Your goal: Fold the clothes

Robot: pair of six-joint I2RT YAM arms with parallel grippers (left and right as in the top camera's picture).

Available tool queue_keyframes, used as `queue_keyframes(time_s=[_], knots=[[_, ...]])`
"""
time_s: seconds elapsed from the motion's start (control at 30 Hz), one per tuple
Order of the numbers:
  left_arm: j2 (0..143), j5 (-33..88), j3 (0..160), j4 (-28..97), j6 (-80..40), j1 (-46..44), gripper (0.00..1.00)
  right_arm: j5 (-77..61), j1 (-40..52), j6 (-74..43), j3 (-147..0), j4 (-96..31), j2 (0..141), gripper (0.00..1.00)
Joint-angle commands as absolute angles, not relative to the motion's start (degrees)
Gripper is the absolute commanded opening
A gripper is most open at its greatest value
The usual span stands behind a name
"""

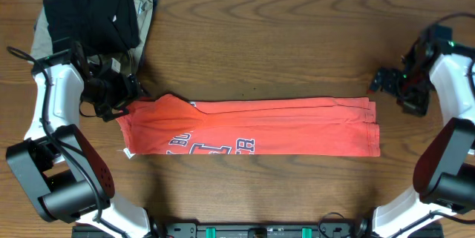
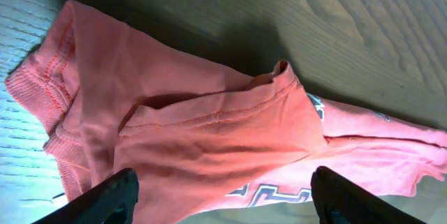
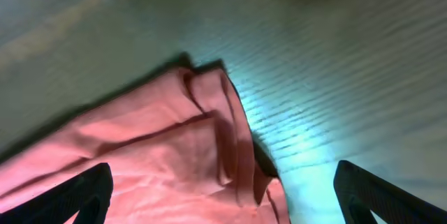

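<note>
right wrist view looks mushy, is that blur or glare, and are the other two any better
Right wrist: whole frame soft and blurred, with a bluish glare patch on the table beside the T-shirt. Left wrist: sharp enough to show stitching, pale glare at the left edge, deep shadow above the cloth. Overhead: crisp, evenly lit.

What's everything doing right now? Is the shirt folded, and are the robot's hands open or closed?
red-orange T-shirt: folded into a long strip, lying flat, lettering up.
left gripper: open, at the collar end, holding nothing.
right gripper: open, beyond the hem end, holding nothing.
black garment: folded, lying on the khaki garment.
khaki garment: mostly covered.
</note>
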State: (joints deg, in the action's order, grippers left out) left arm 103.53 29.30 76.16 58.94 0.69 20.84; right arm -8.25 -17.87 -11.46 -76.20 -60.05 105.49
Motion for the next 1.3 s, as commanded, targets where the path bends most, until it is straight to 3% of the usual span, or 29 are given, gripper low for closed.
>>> queue_keyframes(time_s=[0.0,0.43,0.63,0.7,0.87,0.93,1.27], knots=[[103.7,30.1,76.1,59.2,1.2,20.1,0.83,-15.2,-18.9,-7.6,-70.0,-57.9,105.7,0.99],[103.7,30.0,76.1,59.2,1.2,18.2,0.84,-27.5,-18.6,-0.1,-56.1,-46.3,105.7,0.96],[103.7,30.0,76.1,59.4,1.2,18.2,0.84,-26.8,-18.9,-2.0,-56.9,-45.2,105.6,0.17],[103.7,30.0,76.1,59.5,1.2,18.2,0.84,-25.3,-19.4,-3.6,-58.4,-45.8,105.6,0.02],[103.7,30.0,76.1,60.6,1.2,18.2,0.85,-19.0,-21.8,-7.1,-65.3,-52.2,105.6,0.01],[103.7,30.0,76.1,61.2,1.2,18.2,0.99,-16.9,-22.8,-9.1,-68.6,-56.1,105.6,0.01],[103.7,30.0,76.1,61.5,1.2,18.2,0.98,-8.3,-22.3,-11.5,-82.5,-72.6,105.6,0.01]])
